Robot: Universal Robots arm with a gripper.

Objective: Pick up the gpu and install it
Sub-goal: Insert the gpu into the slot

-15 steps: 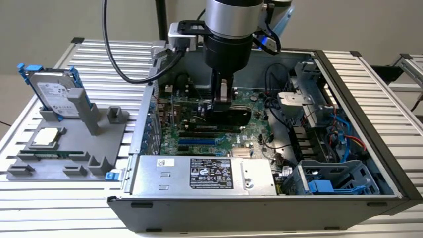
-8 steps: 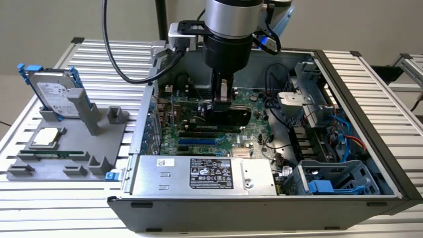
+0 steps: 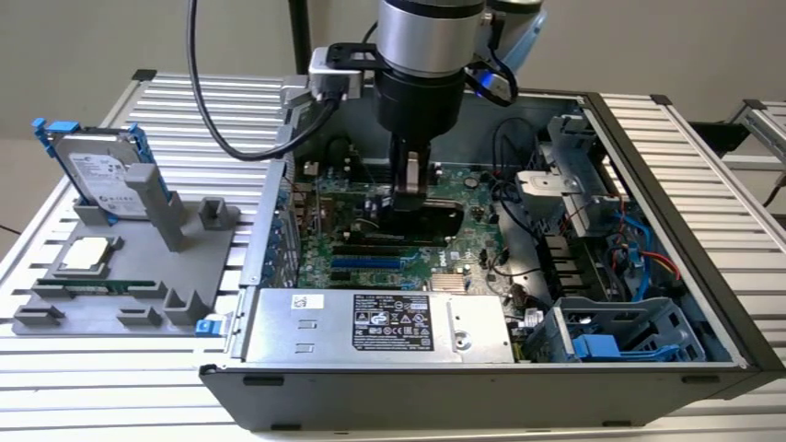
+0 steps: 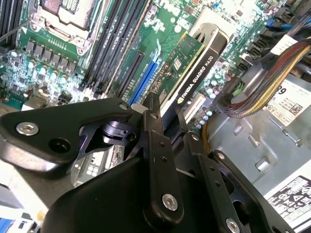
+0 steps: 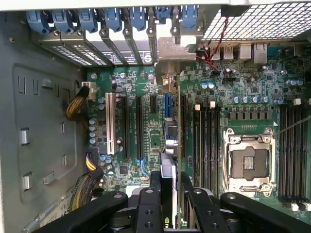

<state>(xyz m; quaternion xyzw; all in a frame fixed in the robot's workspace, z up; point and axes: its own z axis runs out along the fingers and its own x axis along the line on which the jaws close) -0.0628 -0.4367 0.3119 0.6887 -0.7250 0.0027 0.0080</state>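
Item: flat green circuit-board gpu with black cooler [image 4: 194, 73], stiff, light, fragile, pinched by its upper edge in my black gripper [image 4: 167, 121], over the green motherboard's [image 5: 252, 104] slots.

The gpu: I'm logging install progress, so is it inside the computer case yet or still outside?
Inside. The gpu stands on edge over the motherboard, gripped by the pincer. Whether it is seated in a slot, cannot tell.

Plain beige wall [image 3: 98, 37] behind. Ribbed metal table [image 3: 110, 387] of pale slats across the whole foreground, with black corner caps. Dark upright post [image 3: 300, 37] rising at the back. Second slatted frame [image 3: 768, 120] at the exterior view's right edge. Even, soft indoor light, no hard shadows.
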